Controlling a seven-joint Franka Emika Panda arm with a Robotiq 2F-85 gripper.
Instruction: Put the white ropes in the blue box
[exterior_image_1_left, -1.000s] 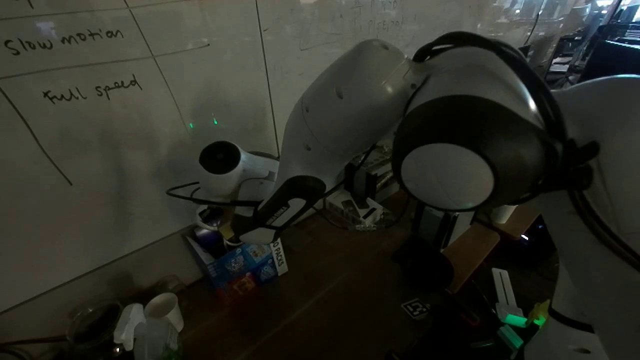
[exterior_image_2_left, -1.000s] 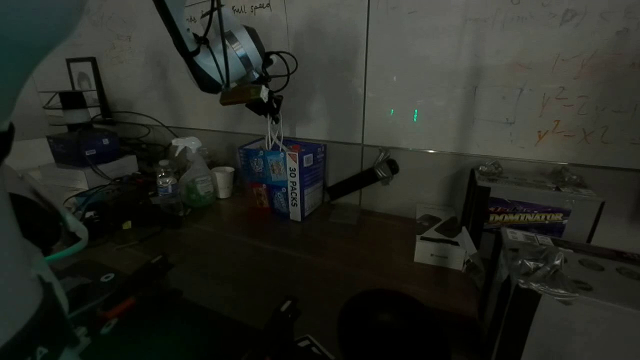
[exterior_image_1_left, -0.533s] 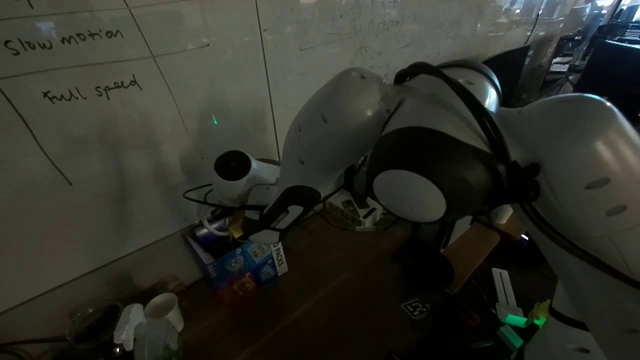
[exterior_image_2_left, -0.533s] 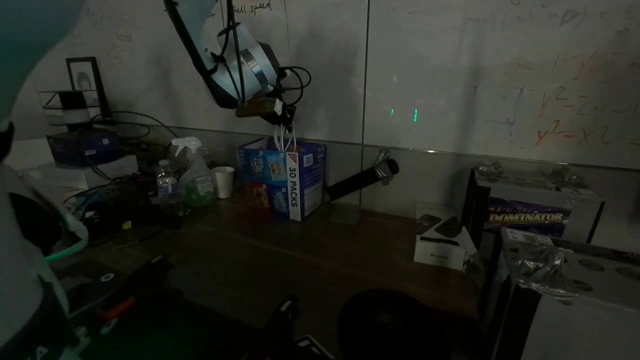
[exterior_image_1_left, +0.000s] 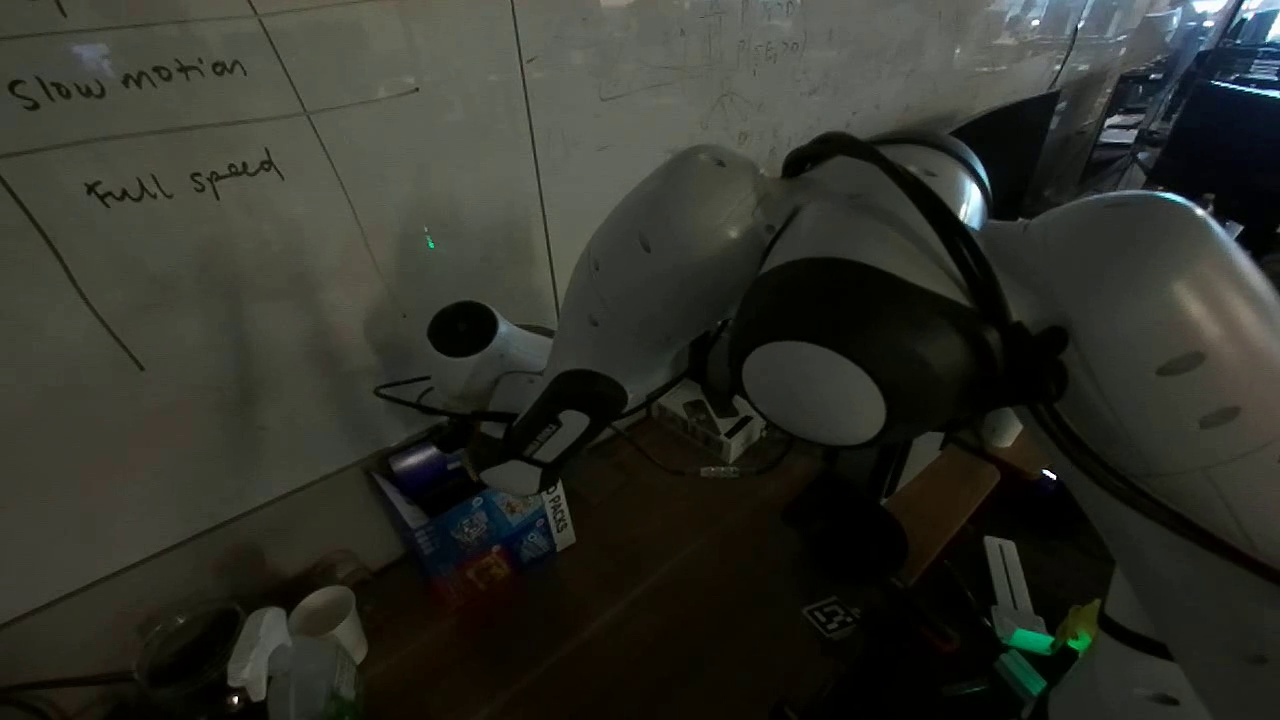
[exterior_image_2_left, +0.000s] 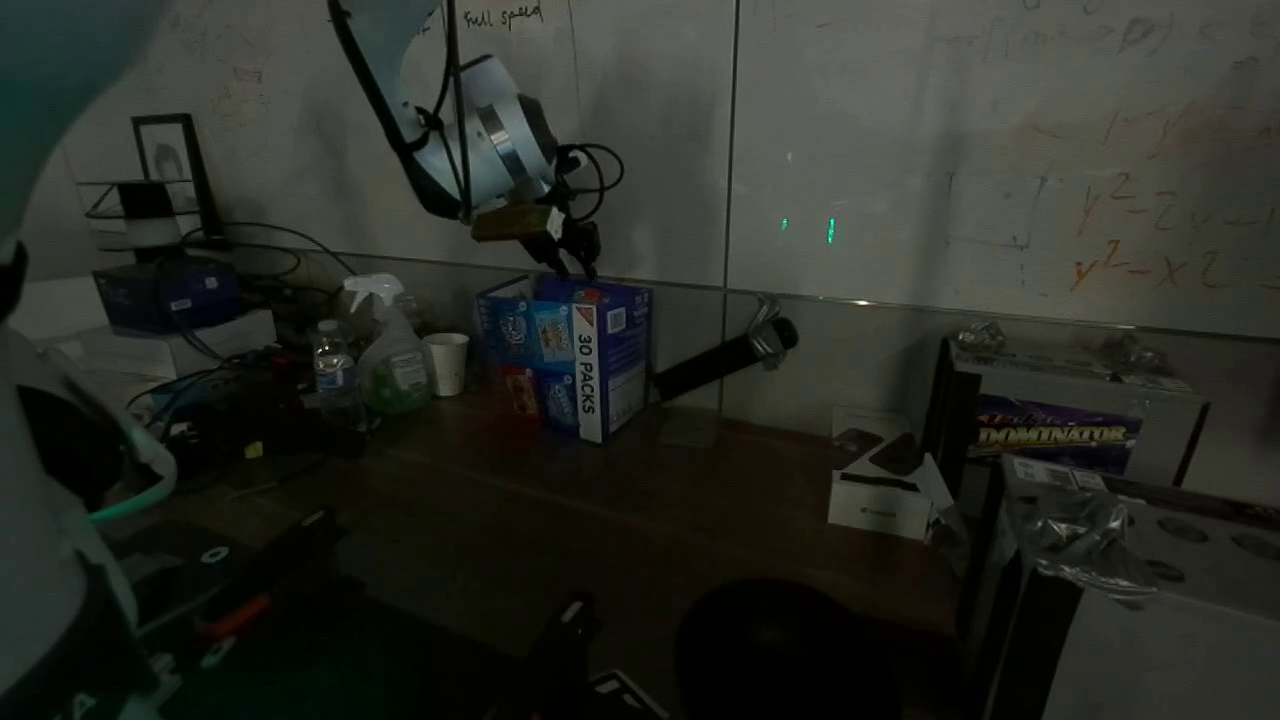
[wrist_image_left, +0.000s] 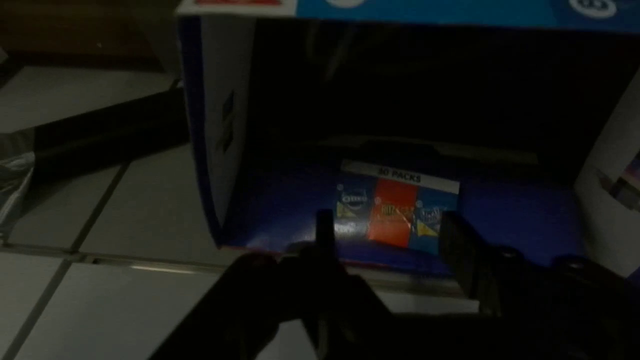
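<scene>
The blue box (exterior_image_2_left: 545, 350), printed with snack packs, stands on the table against the whiteboard, its top open. Its inner blue wall (wrist_image_left: 525, 210) shows in the wrist view. Directly over the box mouth, my gripper (exterior_image_2_left: 577, 268) points down with its fingers apart. In the wrist view the gripper (wrist_image_left: 386, 217) has a wide gap between its fingertips and nothing in it. The white ropes do not show clearly; faint pale streaks lie in the box's dark interior, and I cannot tell whether these are the ropes. In an exterior view the arm hides the fingers above the box (exterior_image_1_left: 470, 530).
A black cylinder (exterior_image_2_left: 710, 368) leans beside the box. On its other side stand a white cup (exterior_image_2_left: 448, 365) and a spray bottle (exterior_image_2_left: 392, 365). The whiteboard (exterior_image_2_left: 900, 130) rises close behind. A small white box (exterior_image_2_left: 880, 490) and larger cartons (exterior_image_2_left: 1080, 390) sit farther along the table.
My gripper came down and over the box mouth, then its jaws parted. The white ropes that hung from it half a second ago have dropped out of its fingers.
</scene>
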